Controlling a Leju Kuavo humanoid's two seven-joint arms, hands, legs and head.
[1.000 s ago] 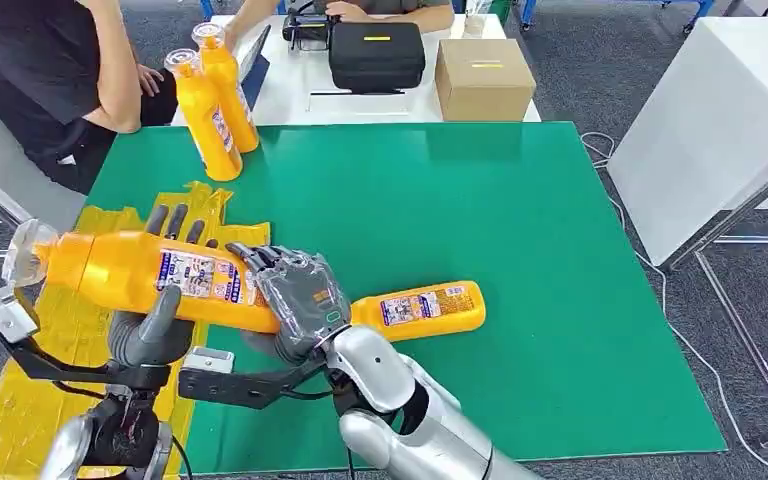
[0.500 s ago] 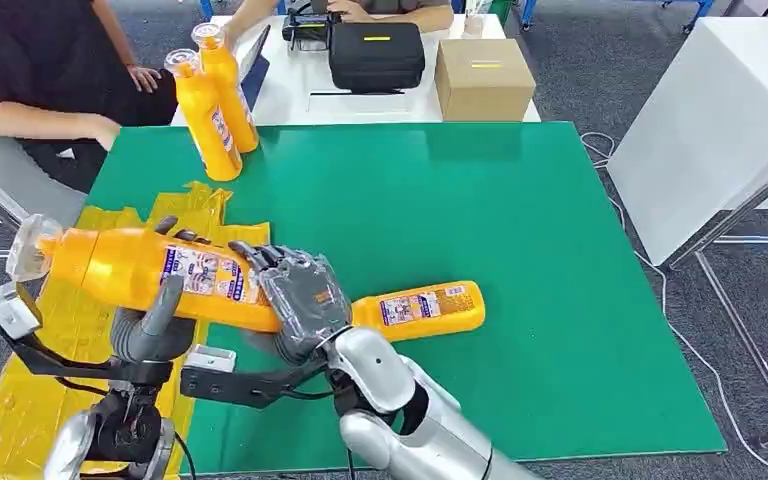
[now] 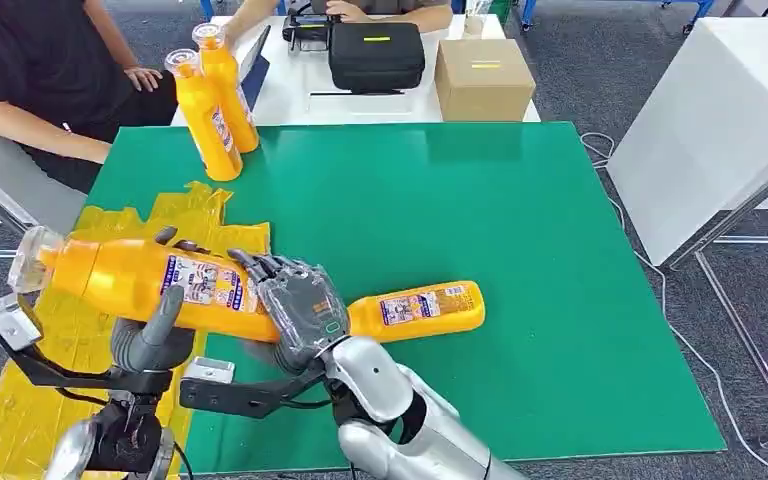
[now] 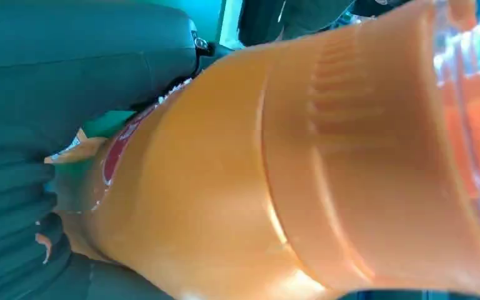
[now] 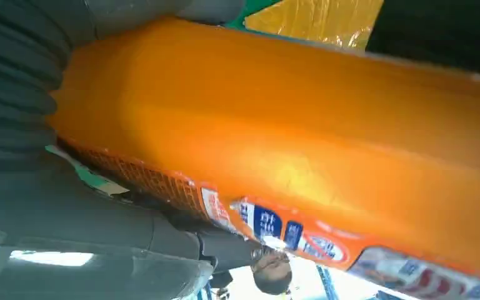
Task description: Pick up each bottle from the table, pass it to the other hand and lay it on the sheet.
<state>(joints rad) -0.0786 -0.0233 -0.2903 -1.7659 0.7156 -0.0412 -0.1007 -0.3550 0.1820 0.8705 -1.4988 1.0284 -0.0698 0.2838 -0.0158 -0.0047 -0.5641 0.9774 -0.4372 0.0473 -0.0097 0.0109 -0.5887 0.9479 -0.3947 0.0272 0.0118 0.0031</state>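
An orange bottle (image 3: pixel 120 275) with a clear cap hangs tilted above the yellow sheet (image 3: pixel 25 415), cap toward the left. My left hand (image 3: pixel 155 335) grips its middle, thumb in front and fingers curled over the back. My right hand (image 3: pixel 298 300) wraps around its base end. Up close the orange bottle's body (image 4: pixel 287 175) lies against my left hand (image 4: pixel 12 206), and its labelled side (image 5: pixel 287 137) against my right hand (image 5: pixel 19 94). A second orange bottle (image 3: pixel 418 308) lies on the green mat (image 3: pixel 520 230) just right of my right hand. Two more bottles (image 3: pixel 212 115) stand upright at the mat's back left corner.
A person (image 3: pixel 30 70) sits at the back left, forearm near the standing bottles. A white table behind the mat carries a black case (image 3: pixel 377 55) and a cardboard box (image 3: pixel 482 78). A white cabinet (image 3: pixel 720 120) stands to the right.
My left hand's fingers, upright behind the bottle a second ago, have curled over it. The bottle has shifted slightly down and right. The person's arm is still at the mat's corner.
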